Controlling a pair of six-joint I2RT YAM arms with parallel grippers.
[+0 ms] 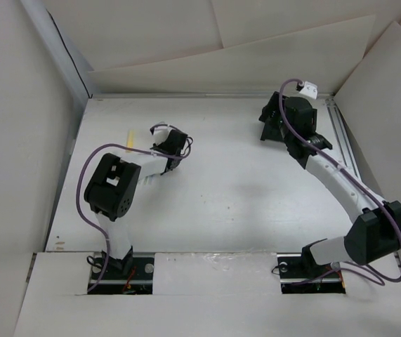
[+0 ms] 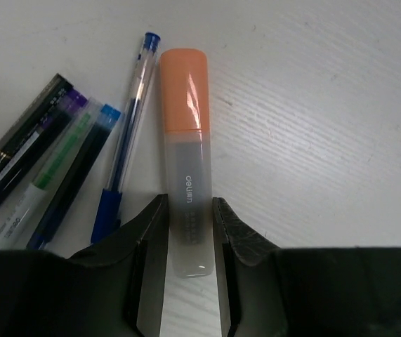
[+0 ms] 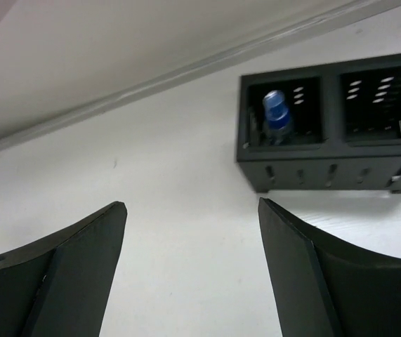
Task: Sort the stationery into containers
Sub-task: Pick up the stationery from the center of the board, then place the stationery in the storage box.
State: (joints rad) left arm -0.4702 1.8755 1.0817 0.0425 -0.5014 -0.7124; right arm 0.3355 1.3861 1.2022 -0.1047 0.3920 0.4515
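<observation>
My left gripper [image 2: 187,205] is shut on the clear body of an orange-capped highlighter [image 2: 184,91], cap pointing away, low over the white table. From above, this gripper [image 1: 175,145] sits left of the middle. A blue pen [image 2: 127,133] and several darker pens [image 2: 53,154] with purple, green and blue parts lie just left of the highlighter. My right gripper [image 3: 189,210] is open and empty. The black organiser box [image 3: 326,172] stands ahead of it to the right, with a blue-capped pen [image 3: 277,112] upright in one compartment. From above, the box [image 1: 266,119] is partly hidden by the right gripper [image 1: 288,121].
A yellow piece [image 1: 130,137] lies on the table left of the left gripper. Cardboard walls enclose the table at the back and both sides. A metal rail [image 1: 344,140] runs along the right edge.
</observation>
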